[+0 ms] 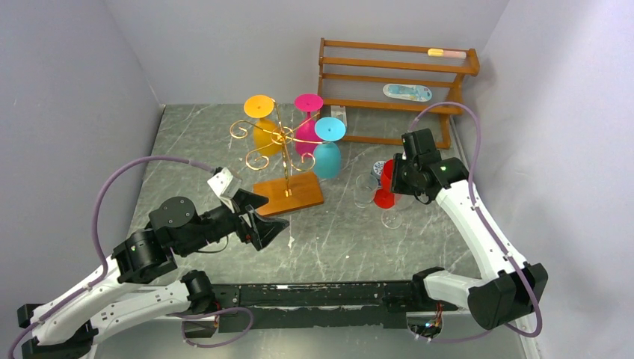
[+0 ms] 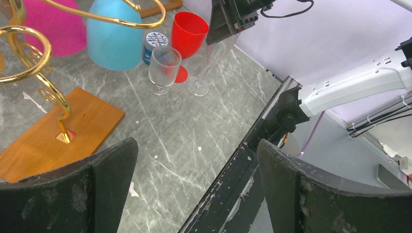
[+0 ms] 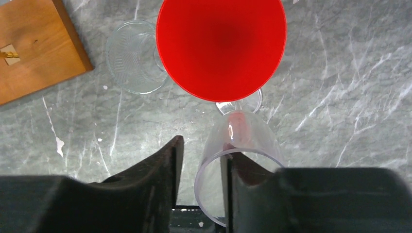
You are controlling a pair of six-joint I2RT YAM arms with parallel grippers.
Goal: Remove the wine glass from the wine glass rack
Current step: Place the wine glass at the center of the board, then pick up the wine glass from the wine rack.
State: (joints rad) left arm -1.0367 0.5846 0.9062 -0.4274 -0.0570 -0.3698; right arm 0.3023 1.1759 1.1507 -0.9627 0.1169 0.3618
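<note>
I read no text, brand or number anywhere. Small jar (image 2: 154,41) right of wine glass rack (image 1: 284,149) has blue-white printed lid, but print is too small to read. Flat blue-white item (image 1: 407,92) on wooden shelf (image 1: 396,66) behind rack: markings blurred, unreadable.

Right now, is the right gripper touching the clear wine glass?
Cannot tell. Right wrist view: right gripper straddles the clear wine glass rim; one finger stands clear, the other's contact unclear.
</note>
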